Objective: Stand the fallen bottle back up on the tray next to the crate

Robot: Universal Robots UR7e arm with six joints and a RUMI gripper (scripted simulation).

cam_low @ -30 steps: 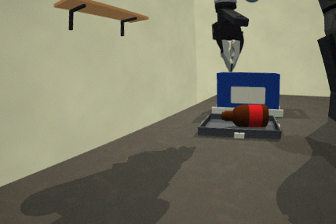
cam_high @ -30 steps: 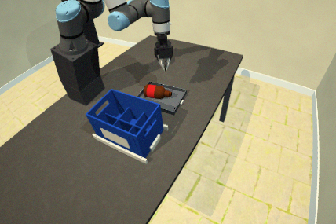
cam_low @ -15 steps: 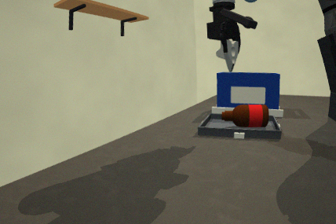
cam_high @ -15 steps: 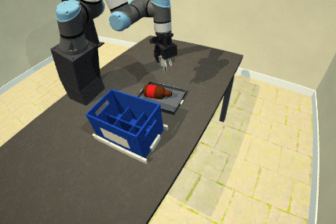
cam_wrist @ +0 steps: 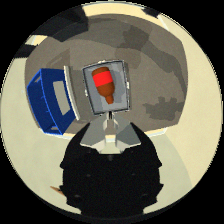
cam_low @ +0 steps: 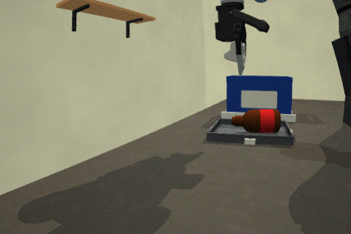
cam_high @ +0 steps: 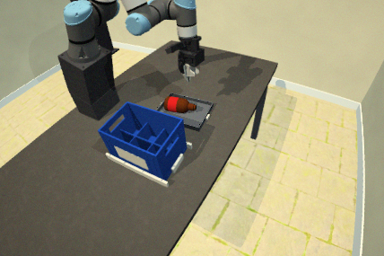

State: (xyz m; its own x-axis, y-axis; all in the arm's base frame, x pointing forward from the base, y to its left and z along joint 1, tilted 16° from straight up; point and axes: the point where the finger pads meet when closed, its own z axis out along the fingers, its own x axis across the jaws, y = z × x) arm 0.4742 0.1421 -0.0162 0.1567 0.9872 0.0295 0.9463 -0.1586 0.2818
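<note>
A brown bottle with a red label point(cam_high: 176, 104) point(cam_low: 262, 121) point(cam_wrist: 103, 81) lies on its side on the grey tray point(cam_high: 203, 118) point(cam_low: 271, 139) point(cam_wrist: 126, 95). In the exterior view its neck points left; in the wrist view its neck points down, toward the gripper. My gripper point(cam_high: 188, 79) point(cam_low: 240, 73) point(cam_wrist: 110, 111) is shut and empty, its tips pointing down. It hangs well above the tray, on the neck's side, and touches nothing. The blue crate point(cam_high: 154, 151) point(cam_low: 259, 82) point(cam_wrist: 42, 102) stands upright beside the tray, with empty compartments showing.
White strips point(cam_high: 135, 169) point(cam_low: 292, 118) point(cam_wrist: 70, 92) lie along the crate's foot. The dark table point(cam_high: 67, 182) has its long edge to the right in the top view. A wooden shelf point(cam_low: 107, 9) is on the wall. The robot's base pedestal point(cam_high: 90, 83) stands left of the tray.
</note>
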